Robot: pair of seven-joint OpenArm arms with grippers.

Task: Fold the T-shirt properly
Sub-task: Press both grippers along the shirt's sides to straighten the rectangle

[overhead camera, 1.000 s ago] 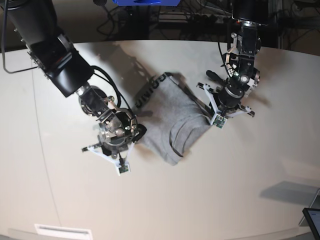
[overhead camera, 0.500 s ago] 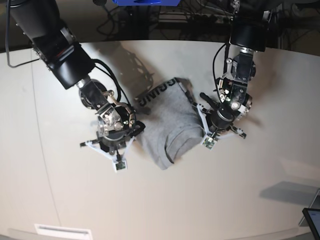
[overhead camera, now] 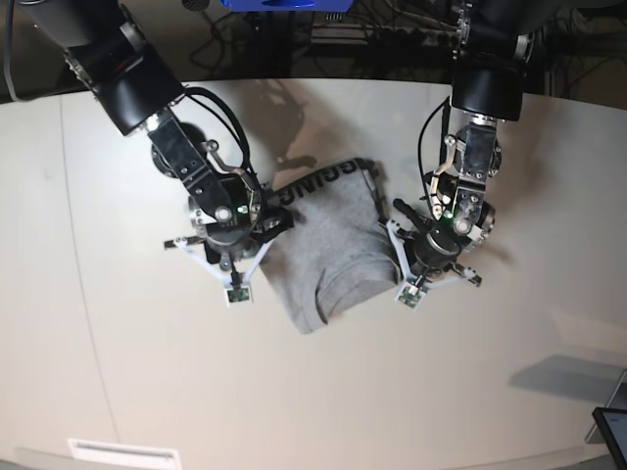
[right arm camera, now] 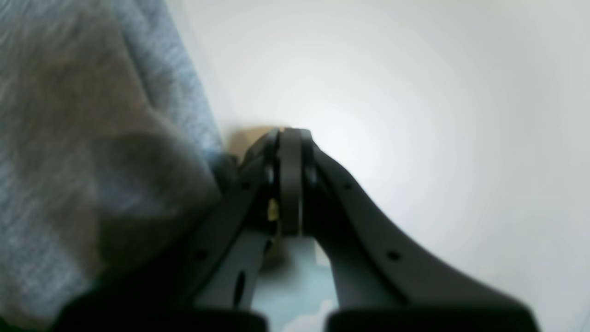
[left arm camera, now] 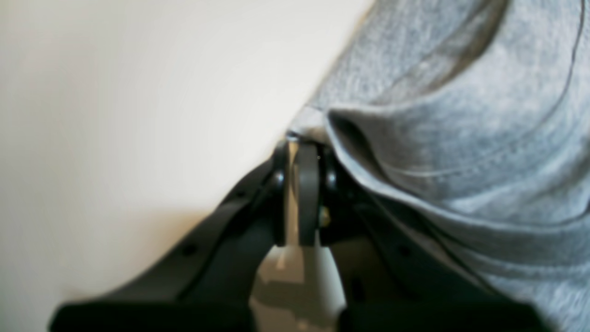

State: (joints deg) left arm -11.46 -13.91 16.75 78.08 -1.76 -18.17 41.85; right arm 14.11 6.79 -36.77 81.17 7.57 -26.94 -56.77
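Observation:
The grey T-shirt (overhead camera: 328, 245) lies folded into a compact bundle mid-table, black lettering showing along its far edge. My left gripper (overhead camera: 395, 233) sits at the bundle's right edge. In the left wrist view it (left arm camera: 299, 138) is shut with a corner of the T-shirt (left arm camera: 461, 115) pinched at its tips. My right gripper (overhead camera: 269, 227) is at the bundle's left edge. In the right wrist view it (right arm camera: 289, 133) is shut, and the T-shirt (right arm camera: 92, 152) lies against the side of its left finger, with no cloth visible between the tips.
The pale table (overhead camera: 392, 392) curves away at the back, where cables and a blue object (overhead camera: 284, 5) sit. A dark screen corner (overhead camera: 612, 431) pokes in at bottom right. A white label (overhead camera: 122, 452) lies near the front edge.
The right gripper has moved toward the table's far side and the left gripper toward the near side. The T-shirt between them has turned, its near tip shifting left.

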